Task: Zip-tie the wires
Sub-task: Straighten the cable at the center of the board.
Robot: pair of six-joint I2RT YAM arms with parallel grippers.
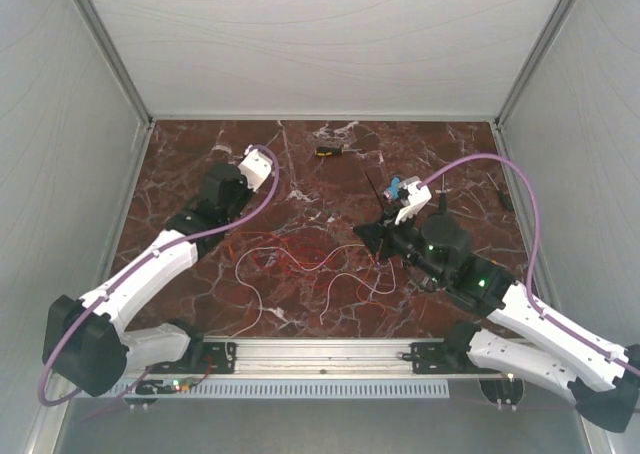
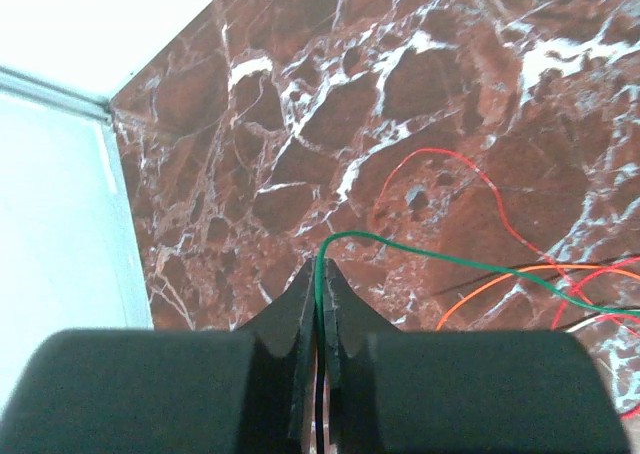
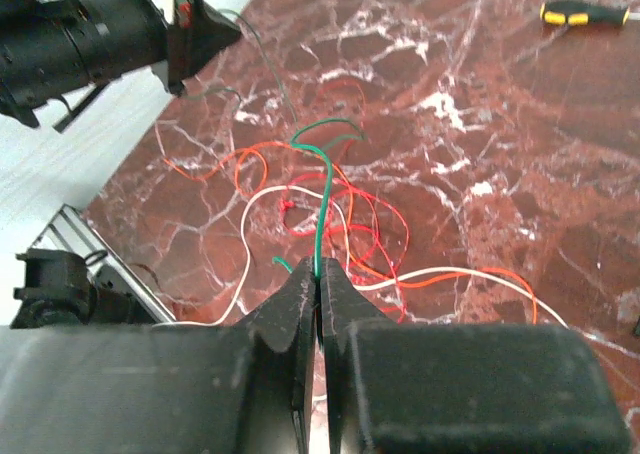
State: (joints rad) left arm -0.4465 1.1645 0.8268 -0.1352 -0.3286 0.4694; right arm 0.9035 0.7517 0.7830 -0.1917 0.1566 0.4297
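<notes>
Both my left fingers [image 2: 303, 304] and right fingers [image 3: 298, 304] pinch a green strand [image 3: 324, 204] tight, with the wires [image 3: 340, 224] looped just beyond the right tips, so I risk it slipping out or dragging the tangle if I pull.

Polished red-brown marble-look tabletop [image 1: 455, 169] with white veins, thin smooth plastic-coated wires [image 3: 323, 199], matt black plastic left hand [image 2: 322, 274] and right hand [image 3: 317, 279], ribbed bare-metal rail [image 1: 320, 351], matt white walls [image 1: 330, 44]
</notes>
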